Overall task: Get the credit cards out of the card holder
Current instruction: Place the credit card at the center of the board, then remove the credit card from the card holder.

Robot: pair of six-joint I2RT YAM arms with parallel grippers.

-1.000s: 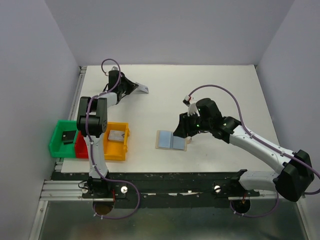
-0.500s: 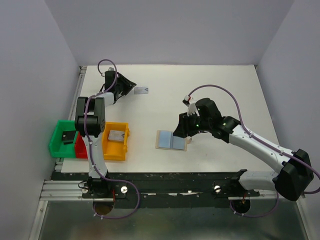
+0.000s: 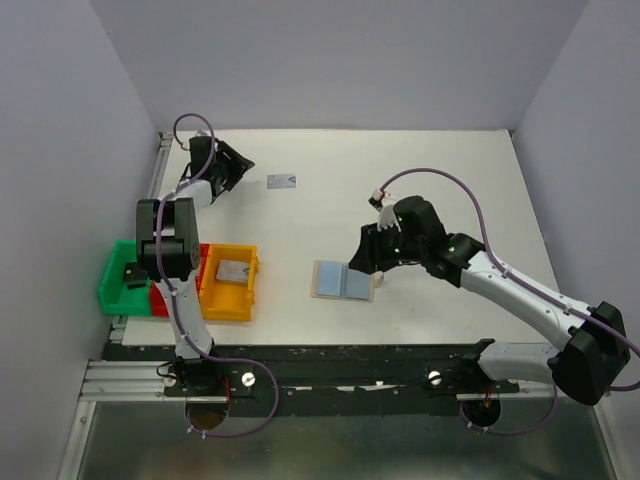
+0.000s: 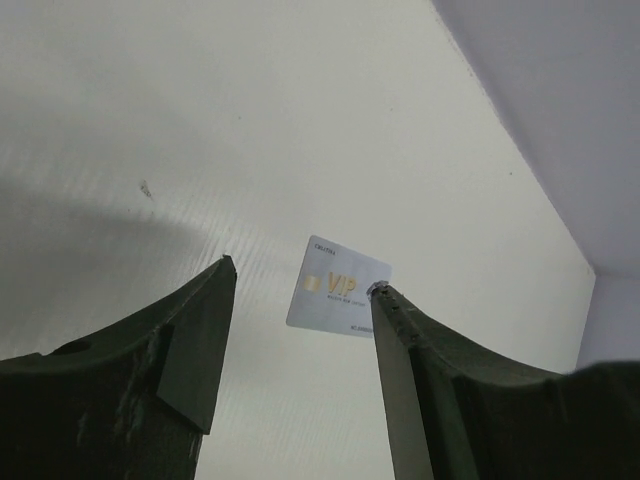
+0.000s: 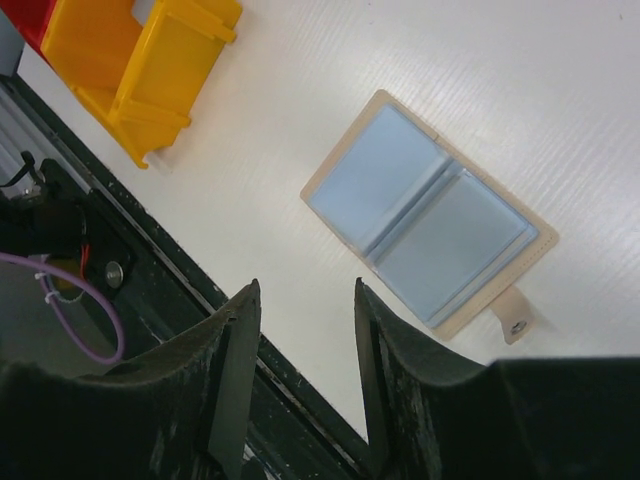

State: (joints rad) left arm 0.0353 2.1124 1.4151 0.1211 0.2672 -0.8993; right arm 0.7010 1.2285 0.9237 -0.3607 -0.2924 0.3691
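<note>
The card holder [image 3: 341, 281] [image 5: 430, 215] lies open and flat near the table's front, showing two light-blue panels with a tan border. No card shows in its panels. My right gripper [image 3: 358, 266] [image 5: 306, 285] hovers open just over its right side, with nothing between the fingers. A silvery-white credit card [image 3: 283, 181] [image 4: 338, 287] marked VIP lies flat on the table at the back left. My left gripper [image 3: 238, 166] [image 4: 302, 275] stands open to the left of it, its fingertips short of the card and holding nothing.
Green [image 3: 122, 290], red [image 3: 160, 299] and yellow [image 3: 228, 297] [image 5: 150, 60] bins stand in a row at the front left. A greyish card [image 3: 233, 271] lies in the yellow bin and a dark one [image 3: 131, 274] in the green. The black front rail [image 5: 200, 290] runs below the holder.
My left gripper opened and let go of the silvery-white card, which now lies on the table. The left arm drew back to the left. The right arm stayed put.
</note>
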